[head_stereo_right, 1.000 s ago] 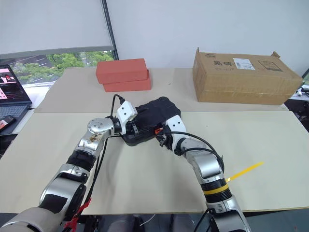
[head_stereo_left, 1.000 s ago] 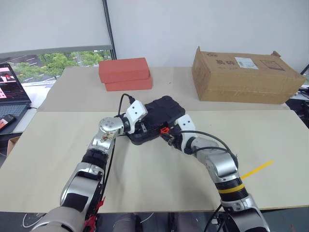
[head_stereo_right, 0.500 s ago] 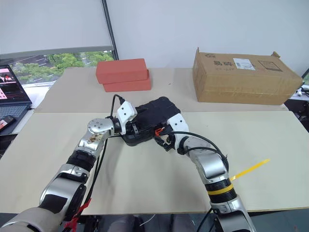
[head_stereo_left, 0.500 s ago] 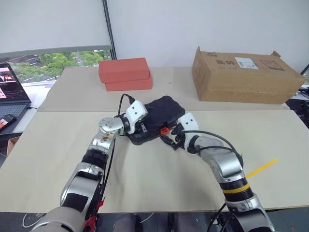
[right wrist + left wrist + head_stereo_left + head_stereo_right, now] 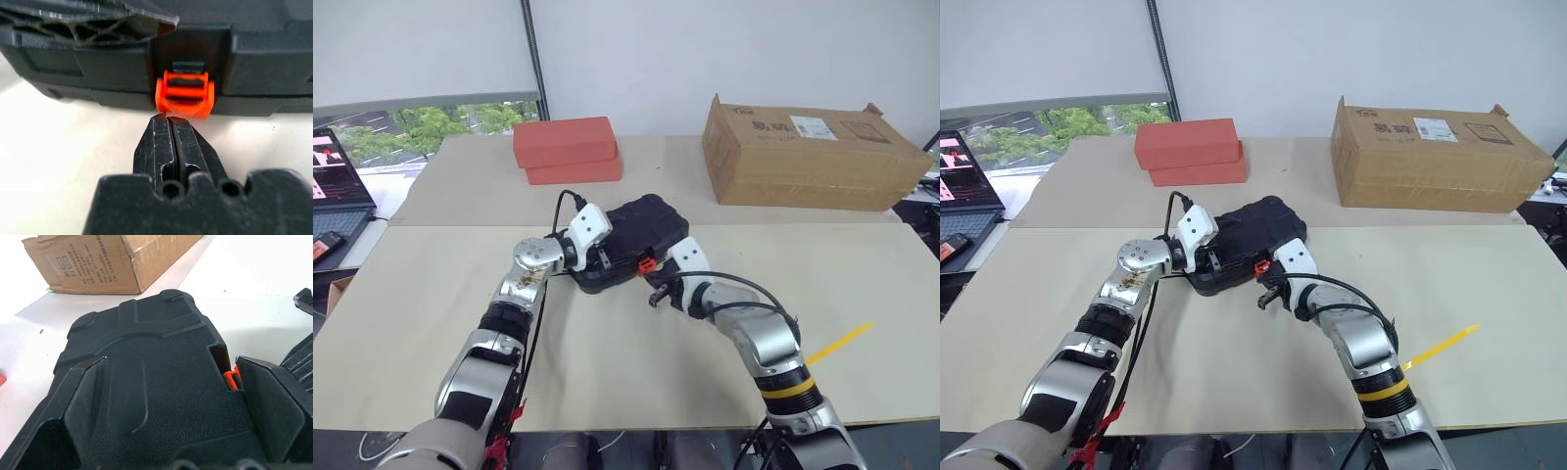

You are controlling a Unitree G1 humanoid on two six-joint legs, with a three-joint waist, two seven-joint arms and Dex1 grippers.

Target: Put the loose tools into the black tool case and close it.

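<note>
The black tool case point(image 5: 644, 228) lies with its lid down in the middle of the table. My left gripper point(image 5: 171, 382) stands open astride its lid, one finger point(image 5: 78, 416) on each side. Its orange latch point(image 5: 185, 95) faces my right gripper point(image 5: 168, 121), which is shut with nothing between its fingers; the tips sit just short of the latch, close to the tabletop. In the head view the right gripper point(image 5: 655, 293) is at the case's near edge, below the latch point(image 5: 646, 263). The loose tools are out of view.
Two stacked red-orange blocks point(image 5: 566, 149) lie behind the case at the left, and a cardboard box point(image 5: 813, 152) stands at the back right. An open laptop point(image 5: 335, 186) sits off the table's left side. A yellow strip point(image 5: 837, 343) lies near the right front edge.
My right gripper's fingers, open beside the latch half a second ago, have closed together. The left gripper and the case have not moved.
</note>
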